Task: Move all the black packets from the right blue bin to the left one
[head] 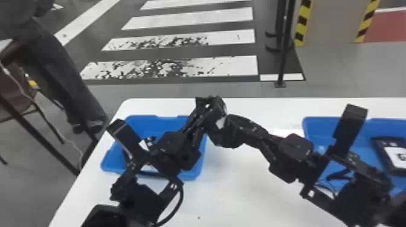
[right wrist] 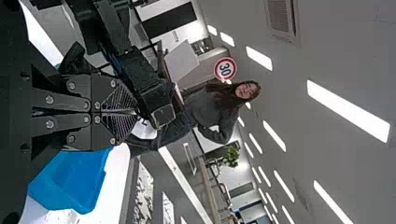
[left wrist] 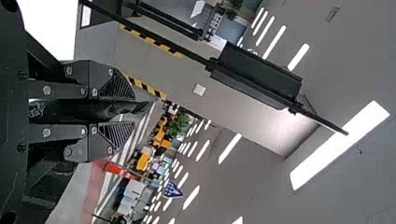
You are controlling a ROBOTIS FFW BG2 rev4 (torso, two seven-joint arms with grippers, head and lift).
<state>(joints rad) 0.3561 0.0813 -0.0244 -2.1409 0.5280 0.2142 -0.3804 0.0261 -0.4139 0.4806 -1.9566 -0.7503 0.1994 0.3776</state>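
1. The black pkt (left wrist: 88, 111) you're handling sits btwn the fingers of your L gripper (head: 209, 106), edge on in the L wrist view, w/ its end poking past the tips.
2. L gripper's clenched on that pkt: the two fingers stand a pkt's thickness apart, one on each side.
3. Your R gripper (head: 220, 130) has its fingers pressed together, tips meeting. Can't tell if a thin edge of the pkt is pinched in there.
4. A white label (right wrist: 144, 129) w/ a dark mark shows right by the R gripper's tips in the R wrist view.
5. Both grippers are close tog. near the table's far edge, ctr of the head view, up off the tabletop.
6. L arm (head: 173, 148) comes in from bottom L, crosses in front of the left bin (head: 198, 173) & angles up toward the far side, to your R.
7. R arm (head: 294, 148) comes in from bottom R, passes in front of the right bin (head: 317, 123) & slants L to the ctr.
8. Another black packet w/ white label (head: 389, 145) lies in the right bin, R side. Dark & white bits in the left bin are partly hidden by L arm.
9. Both blue bins are on the white table (head: 241, 193), well apart.
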